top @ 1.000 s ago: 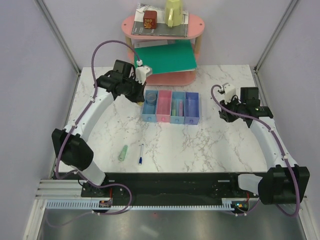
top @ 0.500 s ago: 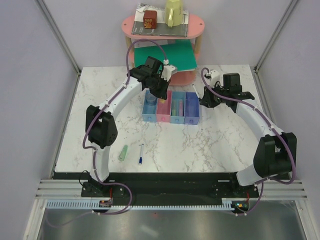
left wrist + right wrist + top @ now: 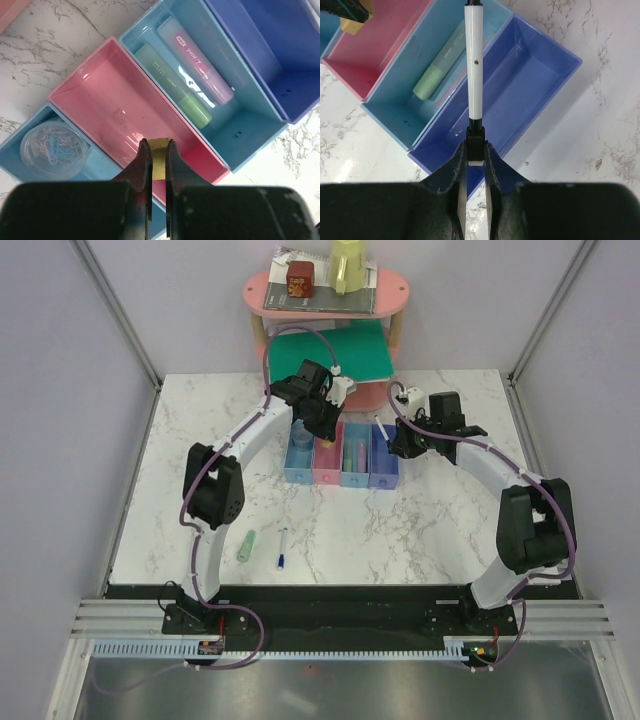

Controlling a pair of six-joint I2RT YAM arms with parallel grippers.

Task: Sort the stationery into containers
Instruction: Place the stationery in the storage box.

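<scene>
Centrally, left jaws pinch a tan eraser [image 3: 159, 156], right jaws a white pen [image 3: 473, 60]; dropped tilted, it could bridge the violet-blue tray [image 3: 527, 85].

the left gripper [image 3: 156, 145] is swinging in from the far left to above the pink tray [image 3: 95, 95], bringing the tan eraser [image 3: 159, 159] with it. the right gripper [image 3: 475, 146] is coming in from the right, carrying the thin white pen [image 3: 473, 65] over the violet-blue tray [image 3: 525, 85].
</scene>
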